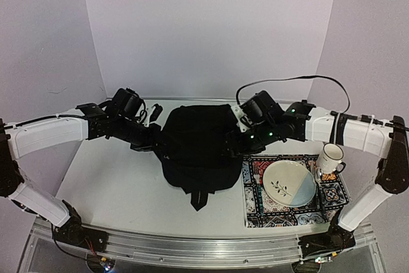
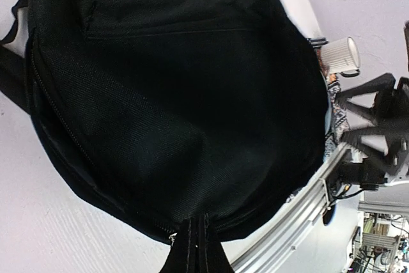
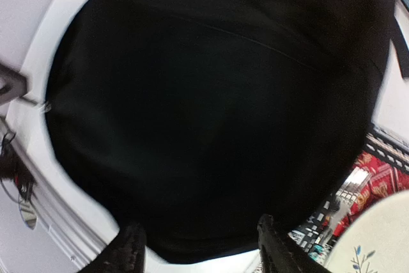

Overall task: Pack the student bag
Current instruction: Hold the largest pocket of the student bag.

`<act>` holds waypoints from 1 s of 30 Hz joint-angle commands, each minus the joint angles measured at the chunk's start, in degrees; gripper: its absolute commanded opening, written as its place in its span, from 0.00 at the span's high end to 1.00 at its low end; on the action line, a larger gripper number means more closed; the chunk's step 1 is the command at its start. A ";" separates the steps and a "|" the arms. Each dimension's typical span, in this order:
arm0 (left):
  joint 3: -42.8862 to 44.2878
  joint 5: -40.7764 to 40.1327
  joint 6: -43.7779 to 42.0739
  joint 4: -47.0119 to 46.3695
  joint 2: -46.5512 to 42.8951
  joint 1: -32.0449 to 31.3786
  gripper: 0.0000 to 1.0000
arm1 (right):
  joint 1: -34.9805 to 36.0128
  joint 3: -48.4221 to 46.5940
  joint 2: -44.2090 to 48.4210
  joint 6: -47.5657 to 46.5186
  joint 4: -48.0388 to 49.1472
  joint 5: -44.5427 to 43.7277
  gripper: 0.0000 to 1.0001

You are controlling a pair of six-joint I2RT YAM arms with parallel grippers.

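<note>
the student bag (image 1: 195,148) lies centre frame, seemingly unopened, with plate (image 1: 289,182) and mug (image 1: 330,158) at lower right not yet packed; the right gripper (image 3: 199,222) is spread wide, the left gripper (image 1: 153,140) i cannot tell.

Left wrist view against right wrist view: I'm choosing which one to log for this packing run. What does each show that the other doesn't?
Only the left wrist view shows the white mug, standing past the bag's edge. Only the right wrist view shows the leaf-patterned plate; both show the right gripper, its fingers apart. Both are mostly filled by the student bag, and both catch an edge of the patterned placemat.
</note>
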State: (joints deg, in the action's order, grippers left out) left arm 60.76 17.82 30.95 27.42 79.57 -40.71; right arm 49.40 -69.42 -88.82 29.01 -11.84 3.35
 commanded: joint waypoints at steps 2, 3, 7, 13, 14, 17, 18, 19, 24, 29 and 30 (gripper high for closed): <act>3.24 4.96 0.19 -3.46 -3.04 -0.16 1.00 | 7.08 -7.72 -2.06 -15.44 -0.50 -3.59 0.29; 3.24 5.11 0.40 -3.65 -3.27 -0.23 1.00 | 8.30 -9.33 -3.08 -16.74 -0.45 -5.31 0.28; 2.97 5.41 1.33 -4.21 -4.22 -0.28 1.00 | 10.25 -13.69 -7.66 -21.87 0.97 -3.83 0.23; 2.69 6.46 2.40 -5.64 -4.93 -0.35 1.00 | 12.75 -16.76 -15.29 -27.34 6.83 1.15 0.23; 2.72 6.43 2.49 -5.70 -4.91 -0.36 1.00 | 13.18 -17.02 -16.41 -28.09 7.56 1.14 0.23; 2.61 6.19 2.87 -5.91 -4.92 -0.35 1.00 | 13.84 -17.16 -18.70 -28.50 9.46 0.98 0.26; 2.61 6.11 2.92 -5.94 -4.88 -0.34 1.00 | 13.99 -17.27 -19.27 -29.68 9.54 0.40 0.28; 2.62 5.96 2.99 -5.96 -4.84 -0.35 1.00 | 14.14 -17.29 -19.73 -30.70 9.58 -0.26 0.32; 2.71 2.24 3.08 -5.85 -4.18 -0.17 1.00 | 14.89 -15.18 -19.28 -32.32 9.96 -2.08 0.68; 4.06 -4.61 1.32 -4.38 -2.09 1.75 1.00 | 16.70 -10.87 -15.11 -33.52 9.63 -3.49 1.00; 4.76 -5.74 0.69 -4.04 -0.99 2.67 1.00 | 17.08 -10.03 -14.18 -33.68 9.45 -4.50 1.00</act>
State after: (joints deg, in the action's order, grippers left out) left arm 61.07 18.08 33.17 26.03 77.65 -40.43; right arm 64.11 -82.42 -108.24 -2.40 -1.27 0.15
